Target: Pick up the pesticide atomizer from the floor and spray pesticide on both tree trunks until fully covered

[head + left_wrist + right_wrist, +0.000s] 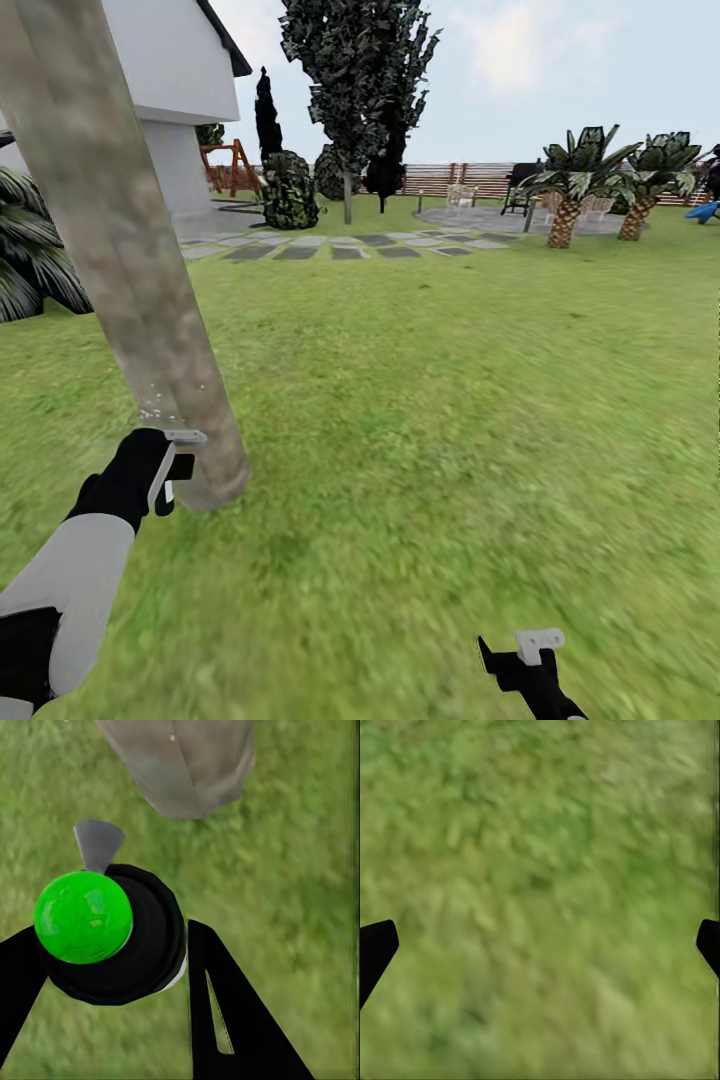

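A wide green grass lawn (450,400) runs back to a brown slatted wooden fence (470,178). Rising from it at the near left is a thick, mottled grey-tan tree trunk (120,250). Just beside its base, the left gripper (172,470) pinches the black atomizer with a bright green round cap (84,916) between its black fingers (225,1020). The right gripper (525,655) hangs low over grass, fingers spread wide, holding nothing.
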Available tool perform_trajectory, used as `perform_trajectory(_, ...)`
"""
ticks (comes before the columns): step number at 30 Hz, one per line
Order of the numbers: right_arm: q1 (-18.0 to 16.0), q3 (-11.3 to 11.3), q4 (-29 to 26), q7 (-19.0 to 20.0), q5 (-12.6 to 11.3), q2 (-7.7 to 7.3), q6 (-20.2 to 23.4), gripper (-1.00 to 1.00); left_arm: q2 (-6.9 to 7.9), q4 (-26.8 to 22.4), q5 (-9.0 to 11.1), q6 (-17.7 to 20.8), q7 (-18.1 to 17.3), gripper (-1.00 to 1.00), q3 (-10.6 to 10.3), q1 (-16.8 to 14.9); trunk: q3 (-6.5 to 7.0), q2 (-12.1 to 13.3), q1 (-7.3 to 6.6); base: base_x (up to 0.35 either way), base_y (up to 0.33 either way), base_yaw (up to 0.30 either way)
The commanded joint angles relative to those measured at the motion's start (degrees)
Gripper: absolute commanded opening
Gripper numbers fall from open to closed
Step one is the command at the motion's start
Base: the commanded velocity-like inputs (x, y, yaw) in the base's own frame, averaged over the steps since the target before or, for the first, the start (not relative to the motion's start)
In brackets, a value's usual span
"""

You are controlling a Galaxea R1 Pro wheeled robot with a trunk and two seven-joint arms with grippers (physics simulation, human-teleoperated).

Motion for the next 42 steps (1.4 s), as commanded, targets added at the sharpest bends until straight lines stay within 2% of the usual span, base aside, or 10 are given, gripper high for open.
perform_trajectory(1, 0.0, 0.4, 0.0, 0.3, -0.6, -0.04, -0.1, 1.0, -0.02, -0.1, -0.2, 0.3, 0.0, -1.0, 0.1, 0.0, -0.05, 0.0, -0.01, 0.0, -0.275, 0.0)
perform_trajectory(7, 0.0, 0.4, 0.1, 0.3, -0.6, -0.01, -0.1, 1.0, 0.19, 0.0, -0.5, 0.3, 0.0, -1.0, 0.1, 0.4, -0.05, 0.0, -0.01, 0.097, -0.263, 0.161)
perform_trajectory(14, 0.0, 0.4, 0.1, 0.3, -0.6, -0.01, -0.1, 1.0, 0.28, 0.1, -0.6, 0.2, 0.1, -1.0, 0.0, 1.0, -0.05, 0.0, -0.01, 0.281, -0.138, 0.266)
perform_trajectory(19, 0.0, 0.4, 0.1, 0.3, -0.6, -0.01, -0.1, 1.0, 0.33, 0.6, -0.6, 0.0, 0.3, -1.0, 0.0, 1.0, -0.05, 0.0, -0.01, 0.276, -0.145, 0.032)
perform_trajectory(25, 0.0, 0.4, 0.1, 0.3, -0.6, -0.01, -0.1, 1.0, 0.33, 0.6, -0.8, 0.1, 0.4, -1.0, 0.0, 1.0, -0.05, 0.0, -0.01, 0.033, -0.265, 0.007)
perform_trajectory(36, 0.0, 0.4, 0.1, 0.3, -0.6, -0.01, -0.1, 1.0, 0.43, 0.4, -0.9, 0.0, 0.5, -1.0, 0.0, 1.0, -0.05, 0.0, -0.01, 0.127, -0.241, 0.241)
perform_trajectory(42, 0.0, 0.4, 0.1, 0.3, -0.6, -0.01, -0.1, 1.0, 0.34, 0.6, -0.9, 0.0, 0.5, -1.0, 0.1, 1.0, -0.05, 0.0, -0.01, 0.222, -0.205, 0.039)
